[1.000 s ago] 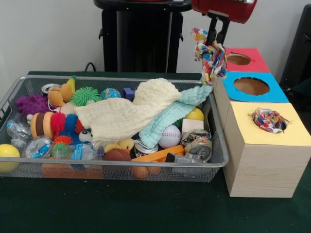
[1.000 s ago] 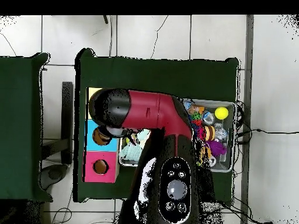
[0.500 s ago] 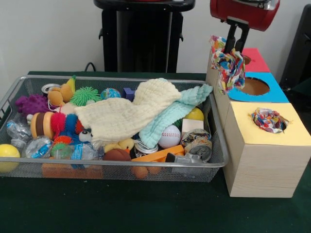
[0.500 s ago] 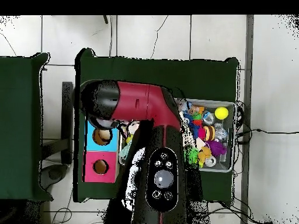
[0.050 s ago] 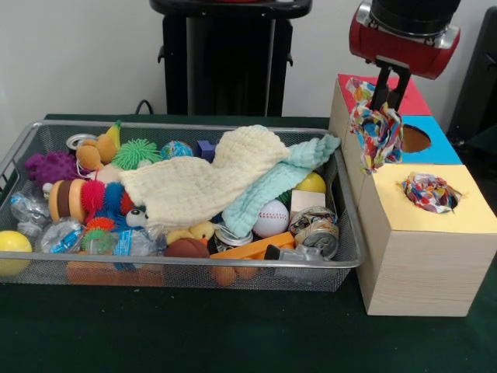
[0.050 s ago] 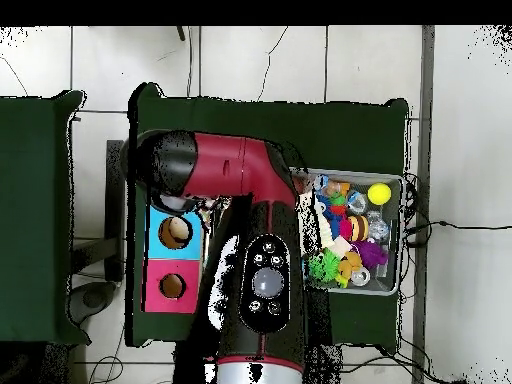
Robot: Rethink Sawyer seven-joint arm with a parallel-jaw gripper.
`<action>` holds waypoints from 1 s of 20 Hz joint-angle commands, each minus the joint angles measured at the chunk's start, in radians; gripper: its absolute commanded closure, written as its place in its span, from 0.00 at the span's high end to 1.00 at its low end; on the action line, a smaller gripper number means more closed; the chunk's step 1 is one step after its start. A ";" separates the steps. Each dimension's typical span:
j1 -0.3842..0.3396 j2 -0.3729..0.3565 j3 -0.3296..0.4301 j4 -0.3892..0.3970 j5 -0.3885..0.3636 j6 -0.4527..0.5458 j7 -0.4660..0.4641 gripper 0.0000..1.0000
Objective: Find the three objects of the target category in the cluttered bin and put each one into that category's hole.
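My gripper (image 5: 387, 99) is shut on a multicoloured patterned cloth (image 5: 374, 132), which hangs from it above the left part of the blue box (image 5: 437, 149) and just behind the yellow box (image 5: 446, 221). A second patterned cloth (image 5: 429, 191) sits stuffed in the yellow box's hole. A cream cloth (image 5: 198, 185) and a mint cloth (image 5: 281, 175) lie spread over the clutter in the wire bin (image 5: 194, 273). In the overhead view the arm (image 6: 235, 185) hides the gripper and the yellow box.
The red box (image 5: 410, 99) stands behind the blue one; in the overhead view they are the blue box (image 6: 158, 232) and the red box (image 6: 152, 288). The wire bin holds a baseball (image 5: 270, 219), crushed cans (image 5: 317, 228), a yellow ball (image 5: 12, 247), plush toys and spiky balls.
The gripper has carried the patterned cloth to the right in the front view, from over the bin's right edge to above the boxes. Nothing in the bin has moved.
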 commanded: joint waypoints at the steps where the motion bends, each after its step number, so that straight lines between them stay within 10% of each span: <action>1: 0.006 0.103 0.017 -0.037 0.044 -0.006 0.277 0.00; 20: 0.072 0.219 -0.022 -0.214 0.126 0.077 0.373 0.00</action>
